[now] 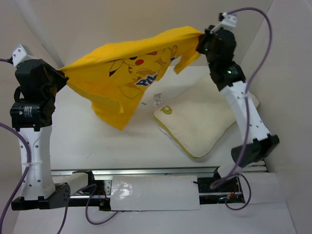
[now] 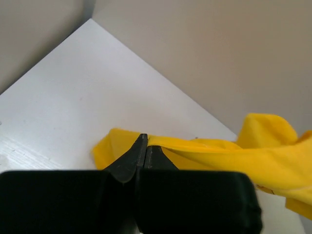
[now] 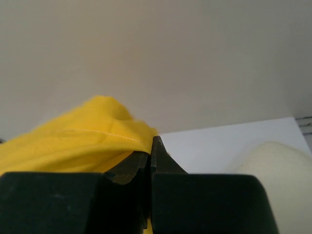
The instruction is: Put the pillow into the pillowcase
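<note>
The yellow pillowcase [image 1: 131, 68] with its Pikachu print hangs stretched in the air between my two arms, sagging to a point near the middle. My left gripper [image 1: 62, 75] is shut on its left corner; in the left wrist view the black fingers [image 2: 127, 161] pinch the yellow pillowcase [image 2: 214, 156]. At the upper right, my right gripper [image 1: 201, 41] is shut on the opposite corner, and the pillowcase [image 3: 83, 141] bunches left of its fingers [image 3: 161, 158]. The cream pillow [image 1: 202, 124] lies flat on the table below the right arm; a part of the pillow [image 3: 278, 170] also shows in the right wrist view.
The white table [image 1: 97, 141] is enclosed by beige walls [image 1: 122, 19] at the back and sides. A small white tag [image 1: 157, 99] lies beside the pillow. A metal rail [image 1: 146, 172] and cables run along the near edge between the arm bases.
</note>
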`<state>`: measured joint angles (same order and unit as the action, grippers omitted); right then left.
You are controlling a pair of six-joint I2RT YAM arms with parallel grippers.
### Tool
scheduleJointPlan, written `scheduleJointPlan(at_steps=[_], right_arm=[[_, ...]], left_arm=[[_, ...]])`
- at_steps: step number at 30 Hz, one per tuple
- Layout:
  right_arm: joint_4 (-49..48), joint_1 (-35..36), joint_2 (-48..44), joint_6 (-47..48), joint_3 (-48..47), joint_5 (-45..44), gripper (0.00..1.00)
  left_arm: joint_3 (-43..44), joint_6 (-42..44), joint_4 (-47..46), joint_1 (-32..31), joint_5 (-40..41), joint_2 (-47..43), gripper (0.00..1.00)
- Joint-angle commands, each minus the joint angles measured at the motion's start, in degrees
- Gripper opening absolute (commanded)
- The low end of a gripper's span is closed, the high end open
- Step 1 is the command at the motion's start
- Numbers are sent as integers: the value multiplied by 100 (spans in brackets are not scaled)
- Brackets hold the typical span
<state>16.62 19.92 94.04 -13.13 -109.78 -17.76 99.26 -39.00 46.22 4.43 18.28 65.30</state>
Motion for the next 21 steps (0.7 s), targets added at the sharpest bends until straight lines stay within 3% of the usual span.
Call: scheduleJointPlan(at_steps=[1,3,6,13,16,21], right_arm=[[492,-374,-1075,-86,675,-544,0],[123,-611,-1588,107,1236,-404,0],[16,-814,-2257,231,1336,-325,0],[236,-955,-2601,793,292,-106,0],[236,-955,-2435,847,-51,430,0],[140,-955,-1743,768,0,1283,0]], left_arm=[[400,139,379,146,746,1,0],[706,208,379,146,878,-52,0],[1268,471,432,146,914,-52,0],[2517,1235,-24,146,616,27,0],[3045,1543,-156,146,563,97,0],[2318,1598,-877,146,255,44,0]])
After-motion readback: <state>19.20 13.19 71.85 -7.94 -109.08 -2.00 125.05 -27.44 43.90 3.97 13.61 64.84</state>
